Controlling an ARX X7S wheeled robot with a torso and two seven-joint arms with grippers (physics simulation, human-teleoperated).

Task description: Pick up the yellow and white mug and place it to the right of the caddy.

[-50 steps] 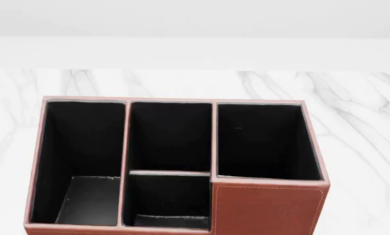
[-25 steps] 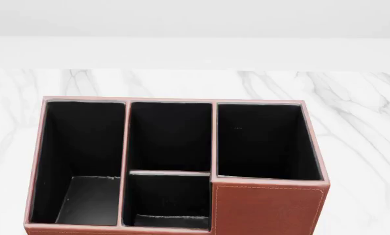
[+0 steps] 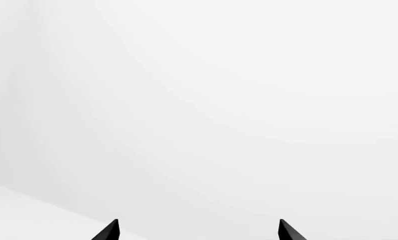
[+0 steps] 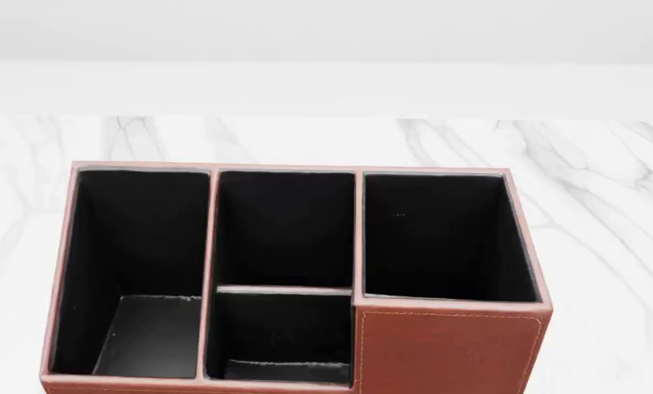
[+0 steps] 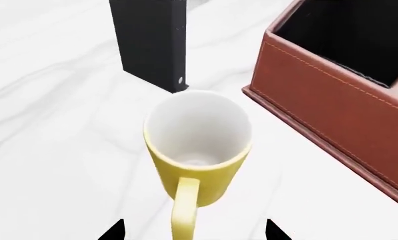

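The yellow and white mug stands upright on the marble table in the right wrist view, its handle pointing toward my right gripper. That gripper is open, its two black fingertips either side of the handle, not touching it. The reddish-brown caddy stands close beside the mug. In the head view the caddy fills the lower middle, its black compartments empty; the mug and both grippers are out of that view. My left gripper is open and empty, facing a blank white surface.
A black upright book stands just beyond the mug, apart from the caddy. The white marble table extends behind and to the right of the caddy, with a white wall behind it.
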